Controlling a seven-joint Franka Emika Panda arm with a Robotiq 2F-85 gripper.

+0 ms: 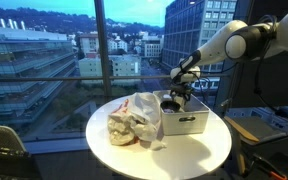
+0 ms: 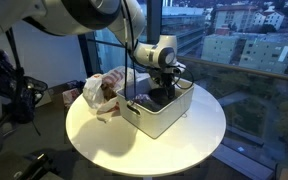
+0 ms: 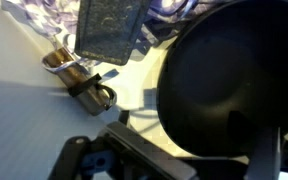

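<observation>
My gripper (image 1: 178, 96) reaches down into a white open box (image 1: 189, 125) on a round white table; the box also shows in an exterior view (image 2: 149, 122). The gripper (image 2: 165, 78) is right on a black round object (image 2: 158, 98) that lies in the box. In the wrist view this black object (image 3: 229, 85) fills the right half, between my dark fingers at the bottom. The jaws are open, not closed on it. A grey rough pad (image 3: 109, 30) and a small metal piece (image 3: 92, 92) lie beside it.
A crumpled clear plastic bag (image 1: 134, 120) with red print and bread-like contents lies on the table next to the box, seen too in an exterior view (image 2: 102, 92). The round table's edge (image 1: 104, 150) is near. Large windows stand behind. A chair (image 1: 4, 150) stands nearby.
</observation>
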